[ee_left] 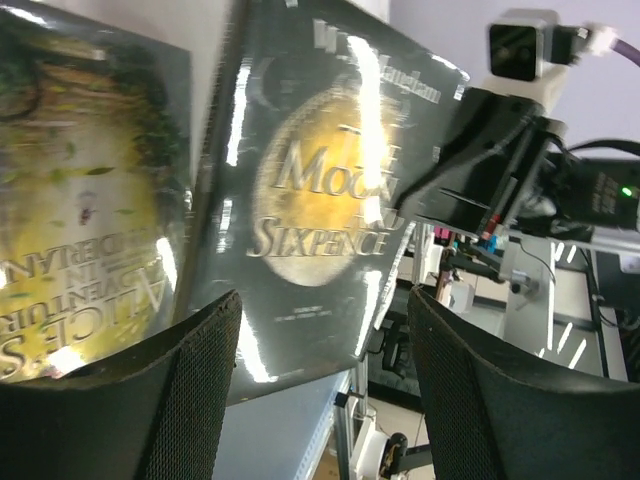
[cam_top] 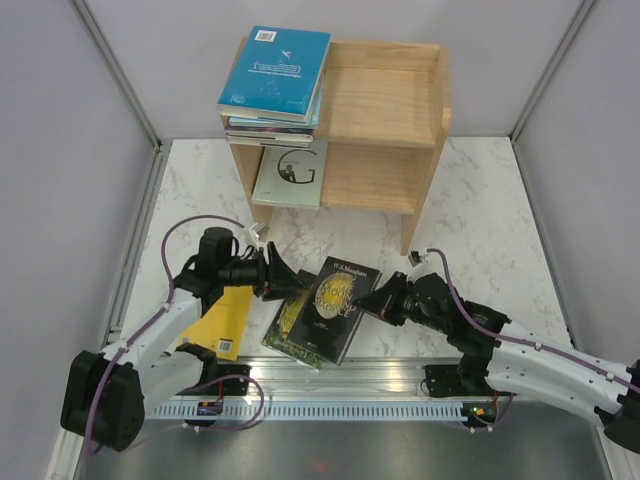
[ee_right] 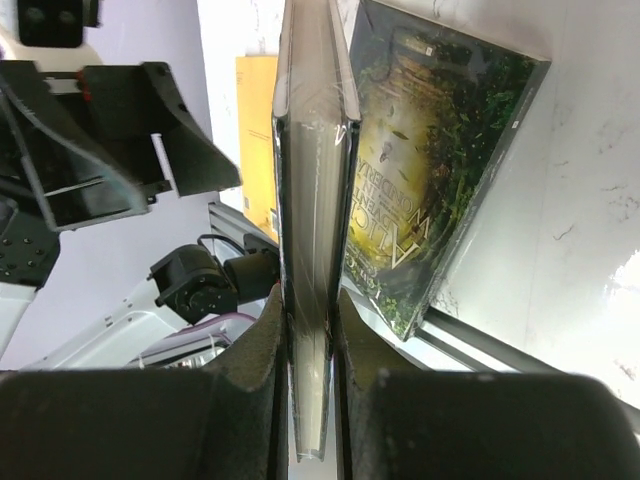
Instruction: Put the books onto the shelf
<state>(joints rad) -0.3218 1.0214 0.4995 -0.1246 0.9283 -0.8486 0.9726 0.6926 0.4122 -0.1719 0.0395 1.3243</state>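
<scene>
Black book (cam_top: 335, 300) is held tilted over the green book (cam_top: 290, 338) before the shelf (cam_top: 385, 120), its right edge clamped between the right gripper's (cam_top: 372, 298) closed fingers, its long axis pointed at the shelf, the left gripper (cam_top: 272, 282) spread open beside it.

Stack (cam_top: 273, 75) on shelf (cam_top: 385, 95) — book (cam_top: 335, 300) before it

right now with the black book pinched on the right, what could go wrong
The right fingers pinch only one edge of the black book while the left fingers stand open, so it may sag or slip when lifted.
The green book lies right beside it; a swing could shove it out of place.
The stack on the shelf overhangs its left rim; a bump could topple it.
</scene>
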